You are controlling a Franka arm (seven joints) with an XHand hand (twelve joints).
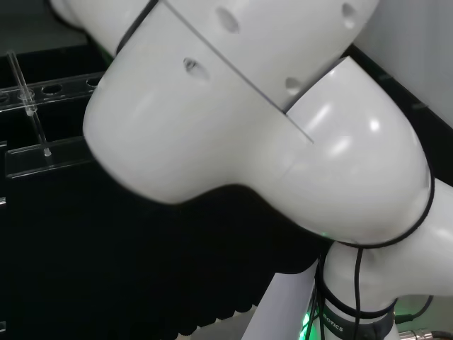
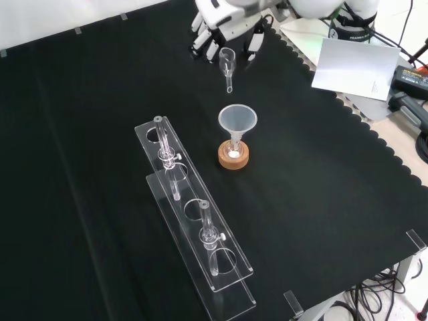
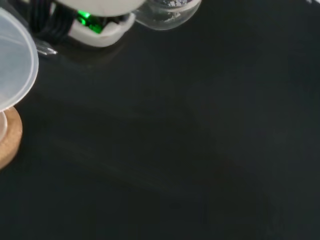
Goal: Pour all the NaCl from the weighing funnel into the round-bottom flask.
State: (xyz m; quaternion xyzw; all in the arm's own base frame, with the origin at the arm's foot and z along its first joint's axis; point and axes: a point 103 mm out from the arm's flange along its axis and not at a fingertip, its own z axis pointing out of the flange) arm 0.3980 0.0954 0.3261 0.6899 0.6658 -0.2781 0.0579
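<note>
In the front view the hand (image 2: 224, 27) is at the top of the cloth. Its fingers are curled round the cup of the clear glass weighing funnel (image 2: 227, 61), whose thin stem points down toward the near side. The wrist view shows that cup (image 3: 167, 11) with white grains in it. Nearer the camera in the front view stands the round-bottom flask (image 2: 233, 153) on a cork ring (image 2: 233, 160), with a translucent plastic funnel (image 2: 237, 120) in its neck. The weighing funnel's stem tip is a short way behind that funnel's mouth. In the wrist view the plastic funnel (image 3: 15, 65) and cork ring (image 3: 7, 140) sit at the edge.
A clear plastic rack (image 2: 194, 221) holding glass tubes lies to the left of the flask in the front view; the rack (image 1: 42, 152) also shows in the head view. A white sheet of paper (image 2: 351, 70) and cables lie beyond the cloth's scalloped right edge.
</note>
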